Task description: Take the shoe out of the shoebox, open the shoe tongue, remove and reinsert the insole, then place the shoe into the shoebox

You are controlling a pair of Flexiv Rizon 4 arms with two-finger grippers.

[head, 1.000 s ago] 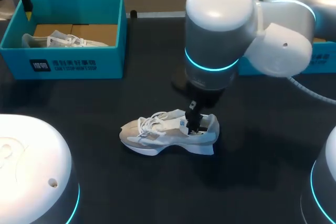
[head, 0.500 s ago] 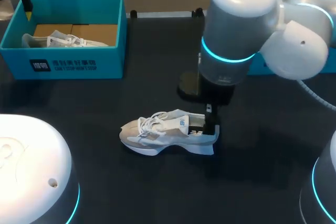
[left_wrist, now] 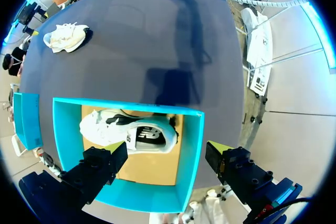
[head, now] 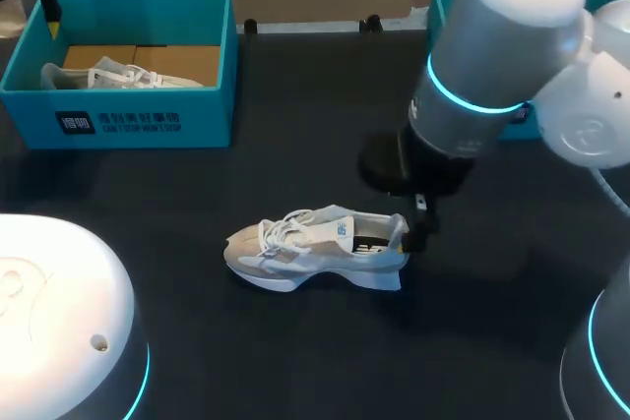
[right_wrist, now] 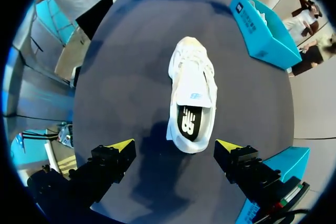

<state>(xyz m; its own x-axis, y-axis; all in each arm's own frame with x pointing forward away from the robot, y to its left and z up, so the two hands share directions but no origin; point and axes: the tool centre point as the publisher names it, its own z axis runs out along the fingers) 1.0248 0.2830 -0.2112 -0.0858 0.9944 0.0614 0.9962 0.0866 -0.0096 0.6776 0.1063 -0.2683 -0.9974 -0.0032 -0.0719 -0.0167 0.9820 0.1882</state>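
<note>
A white and grey shoe (head: 315, 248) lies on its sole on the black table, toe to the left. Its tongue is up and a black insole (right_wrist: 188, 121) shows inside. My right gripper (head: 419, 231) hangs open just past the heel. In the right wrist view the gripper (right_wrist: 175, 148) has its yellow tips wide apart, with the heel of the shoe (right_wrist: 191, 95) below and between them, untouched. My left gripper (left_wrist: 168, 167) is open above a teal shoebox (left_wrist: 191, 150) that holds a second white shoe (left_wrist: 126, 132).
The teal shoebox (head: 148, 120) with the second shoe (head: 108, 74) stands at the table's back left. Another teal box (head: 448, 2) sits at the back right, mostly hidden by my right arm. Bare black tabletop (head: 295, 361) lies in front of the shoe.
My right arm has swung to the right, from above the shoe's opening to beyond its heel. The shoe has stayed where it was, and both grippers have stayed open.
</note>
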